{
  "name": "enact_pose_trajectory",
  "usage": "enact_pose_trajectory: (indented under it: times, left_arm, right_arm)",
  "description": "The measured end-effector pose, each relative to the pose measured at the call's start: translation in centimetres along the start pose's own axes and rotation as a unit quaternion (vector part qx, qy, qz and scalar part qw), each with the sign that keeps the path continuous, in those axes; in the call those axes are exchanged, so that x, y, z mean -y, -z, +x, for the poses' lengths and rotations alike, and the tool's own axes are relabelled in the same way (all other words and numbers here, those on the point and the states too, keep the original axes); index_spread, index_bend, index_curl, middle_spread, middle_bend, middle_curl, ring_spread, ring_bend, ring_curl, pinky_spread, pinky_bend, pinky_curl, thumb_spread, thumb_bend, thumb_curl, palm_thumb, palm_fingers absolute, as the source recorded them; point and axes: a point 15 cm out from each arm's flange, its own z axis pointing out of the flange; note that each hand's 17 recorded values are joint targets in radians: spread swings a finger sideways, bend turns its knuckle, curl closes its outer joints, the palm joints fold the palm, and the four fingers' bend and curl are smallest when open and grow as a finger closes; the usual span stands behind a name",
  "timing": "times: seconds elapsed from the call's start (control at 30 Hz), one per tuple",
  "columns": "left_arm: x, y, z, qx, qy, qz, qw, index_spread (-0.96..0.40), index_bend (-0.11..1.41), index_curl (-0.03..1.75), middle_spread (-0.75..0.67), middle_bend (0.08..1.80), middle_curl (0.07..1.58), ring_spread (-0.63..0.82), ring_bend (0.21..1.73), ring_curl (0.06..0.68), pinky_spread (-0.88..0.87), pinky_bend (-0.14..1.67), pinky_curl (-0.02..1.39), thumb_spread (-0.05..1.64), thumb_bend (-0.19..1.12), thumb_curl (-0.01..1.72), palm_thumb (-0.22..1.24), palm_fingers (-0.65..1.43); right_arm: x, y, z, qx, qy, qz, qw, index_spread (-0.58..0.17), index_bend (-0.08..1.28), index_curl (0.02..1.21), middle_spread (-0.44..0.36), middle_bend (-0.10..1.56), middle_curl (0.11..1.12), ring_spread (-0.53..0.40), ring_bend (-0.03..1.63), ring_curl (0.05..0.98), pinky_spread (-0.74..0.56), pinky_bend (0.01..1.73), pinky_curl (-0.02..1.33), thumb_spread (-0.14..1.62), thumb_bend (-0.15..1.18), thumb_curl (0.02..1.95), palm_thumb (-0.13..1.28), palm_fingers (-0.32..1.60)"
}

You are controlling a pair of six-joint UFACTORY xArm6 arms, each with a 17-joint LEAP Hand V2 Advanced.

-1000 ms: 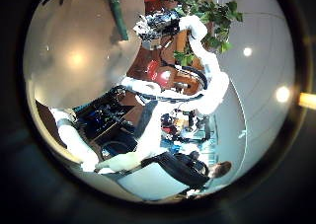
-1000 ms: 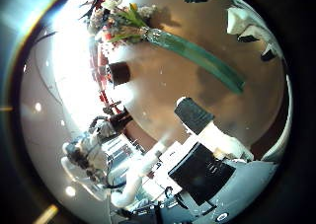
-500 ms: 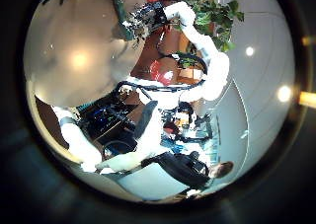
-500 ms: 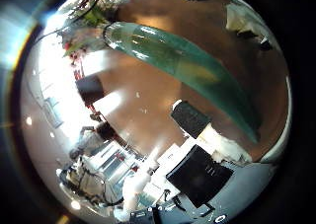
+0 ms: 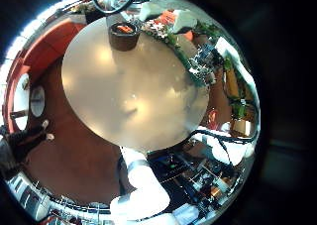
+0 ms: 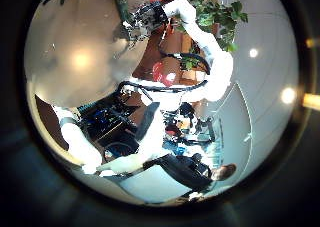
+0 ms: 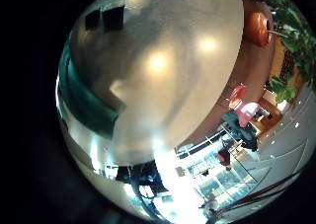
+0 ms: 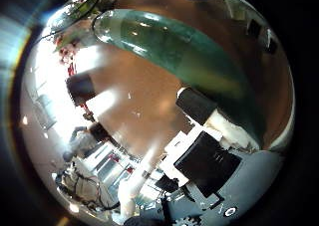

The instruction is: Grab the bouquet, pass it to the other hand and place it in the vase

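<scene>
1. The wrapped bouquet [image 8: 169, 49] fills much of the right thumb side palm view, which puts it close under the right hand [image 6: 150, 22]. It appears to lie on the round table [image 5: 129, 86] or just above it; contact cannot be confirmed.

2. Its long axis runs straight across that palm. The flower heads [image 8: 72, 49] are at the end towards the vase [image 8: 80, 87], and the narrow wrapped end points the other way.

3. The vase stands upright on the table near the flower end, apart from the blooms, with its mouth open to the camera.

4. The left thumb side palm view shows the right hand low over the table's far part. Whether its fingers are spread, pressed together or curled round the wrap cannot be made out in any view.

5. The left hand looks down on the whole tabletop from well above, far from both bouquet and vase. Of its fingers only the thumb shows clearly, so their state cannot be told either.

6. Judgement: the right hand is by far the nearer, so the pick-up falls to it. A grasp would best close across the wrap, at right angles to the long axis. The pass to the left hand is not yet begun.
</scene>
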Motion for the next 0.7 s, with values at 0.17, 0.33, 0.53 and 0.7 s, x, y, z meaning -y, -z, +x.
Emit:
enact_pose_trajectory:
  times: [0.17,0.33,0.53,0.7]
  left_arm:
    - [0.0,0.0,0.2,-0.001,0.000,0.000,1.0000,0.15,0.19,0.40,0.40,0.20,0.36,0.56,0.48,0.195,0.51,0.18,0.24,1.14,-0.02,0.30,0.24,0.17]
    - [0.0,-0.1,0.2,-0.001,0.000,-0.001,1.0000,0.15,0.19,0.40,0.40,0.20,0.36,0.56,0.48,0.195,0.51,0.18,0.24,1.14,-0.02,0.30,0.24,0.17]
    - [0.1,-0.1,0.3,-0.001,0.001,-0.001,1.0000,0.15,0.19,0.40,0.40,0.20,0.36,0.56,0.48,0.197,0.51,0.18,0.24,1.14,-0.02,0.30,0.24,0.17]
    - [0.1,-0.1,0.3,0.000,0.002,-0.001,1.0000,0.15,0.19,0.40,0.40,0.20,0.36,0.56,0.48,0.197,0.51,0.18,0.24,1.14,-0.02,0.30,0.24,0.17]
  right_arm:
    - [-0.8,0.0,-0.2,-0.005,0.004,-0.010,1.000,-0.288,0.26,0.63,-0.173,0.79,0.67,-0.220,1.19,0.528,-0.34,1.01,0.40,1.03,-0.02,0.47,0.60,0.51]
    - [-1.1,-0.3,-0.4,-0.011,0.006,-0.016,1.000,-0.319,0.26,0.65,-0.195,0.79,0.70,-0.240,1.19,0.533,-0.41,1.06,0.41,1.03,-0.03,0.46,0.61,0.58]
    - [-1.3,-1.0,-0.6,-0.031,0.014,-0.023,0.999,-0.373,0.25,0.69,-0.231,0.79,0.73,-0.259,1.20,0.540,-0.48,1.14,0.42,1.03,-0.02,0.47,0.63,0.71]
    - [-1.2,-1.6,-0.8,-0.034,0.014,-0.031,0.999,-0.414,0.26,0.72,-0.253,0.79,0.75,-0.258,1.20,0.542,-0.51,1.15,0.43,1.02,-0.02,0.47,0.65,0.79]
